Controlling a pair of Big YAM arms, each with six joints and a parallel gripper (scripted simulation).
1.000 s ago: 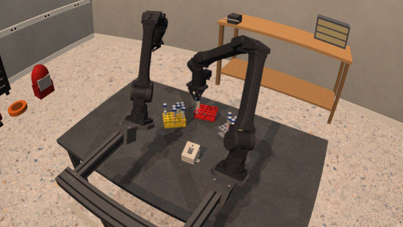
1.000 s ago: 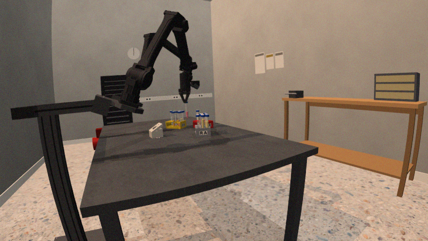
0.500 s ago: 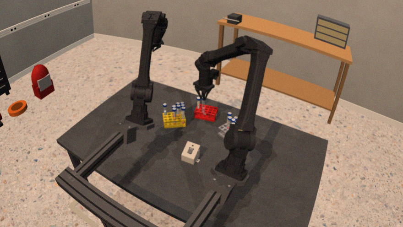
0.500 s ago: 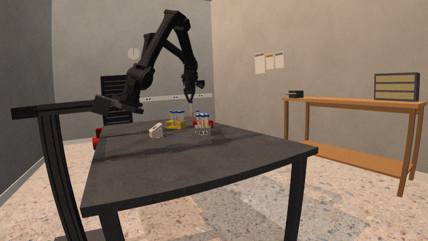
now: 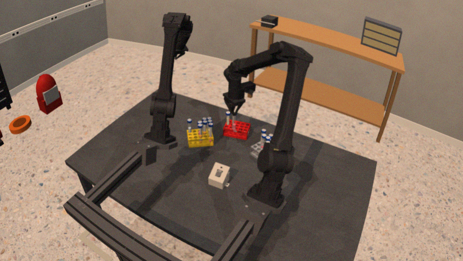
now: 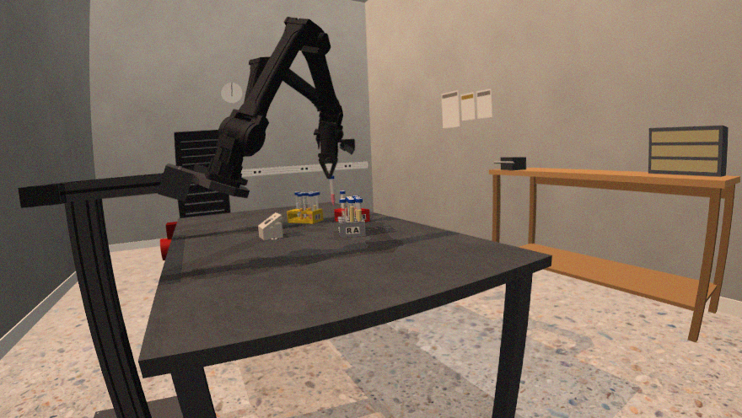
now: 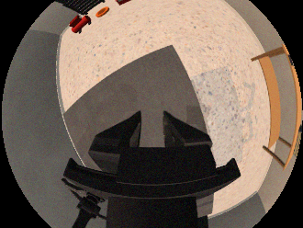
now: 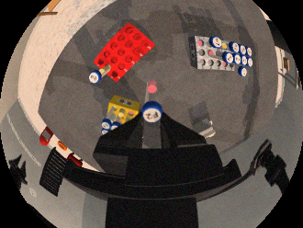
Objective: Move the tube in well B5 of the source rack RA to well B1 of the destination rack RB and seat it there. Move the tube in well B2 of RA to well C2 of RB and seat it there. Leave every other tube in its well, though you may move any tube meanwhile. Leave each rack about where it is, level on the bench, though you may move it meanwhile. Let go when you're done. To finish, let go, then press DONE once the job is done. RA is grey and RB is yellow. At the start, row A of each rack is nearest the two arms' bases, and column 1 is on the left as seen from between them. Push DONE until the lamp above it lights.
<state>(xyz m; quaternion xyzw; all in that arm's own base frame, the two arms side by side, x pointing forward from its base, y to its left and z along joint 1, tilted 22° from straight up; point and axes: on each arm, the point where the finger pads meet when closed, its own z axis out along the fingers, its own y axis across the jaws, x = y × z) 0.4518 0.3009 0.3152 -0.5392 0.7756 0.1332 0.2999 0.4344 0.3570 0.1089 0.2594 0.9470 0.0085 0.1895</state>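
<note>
On the left in the top view, the left gripper (image 5: 180, 55) (image 7: 151, 112) is hanging high, its fingers standing partly apart with nothing between them. One yellow rack (image 5: 201, 142) (image 6: 305, 219) (image 8: 117, 105) is standing on the bench (image 5: 181, 191) (image 6: 311, 280), carrying at least seven blue-capped tubes, crowding mostly towards its right side. One white box (image 5: 219, 178) (image 6: 271, 228) (image 8: 203, 124) is sitting nearer the arm bases. Next, one red rack (image 5: 236, 136) (image 6: 336, 215) (image 8: 105, 51) is standing between the yellow and grey racks, with one capped tube (image 5: 228, 119) (image 8: 95, 76) rising from it. The right gripper (image 5: 233, 112) (image 6: 329, 175) (image 8: 151, 115) is pinching one tube (image 5: 233, 122) (image 6: 332, 189) (image 8: 151, 111) by its cap, holding it roughly upright above the bench, outside any well; whether it is a task tube, I cannot tell. Farther right, one grey rack (image 5: 255, 155) (image 6: 342, 229) (image 8: 193, 52) is carrying nine visible caps in the wrist view, and the right arm (image 5: 288, 97) (image 6: 260, 99) is partly hiding it from above. One wooden shelf table (image 5: 327, 37) (image 6: 613, 174) is standing beyond the bench.

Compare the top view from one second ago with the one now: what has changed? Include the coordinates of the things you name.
The right gripper (image 5: 234, 113) (image 6: 329, 175) (image 8: 151, 115) moved rightward in the picture, away from the yellow rack (image 5: 201, 142) (image 6: 306, 219) (image 8: 123, 101), carrying the same blue-capped tube (image 5: 233, 124) (image 6: 332, 190) (image 8: 151, 112). Nothing was newly grasped or released. The racks and pale button box (image 5: 216, 180) (image 6: 271, 231) (image 8: 200, 122) stayed put.
</note>
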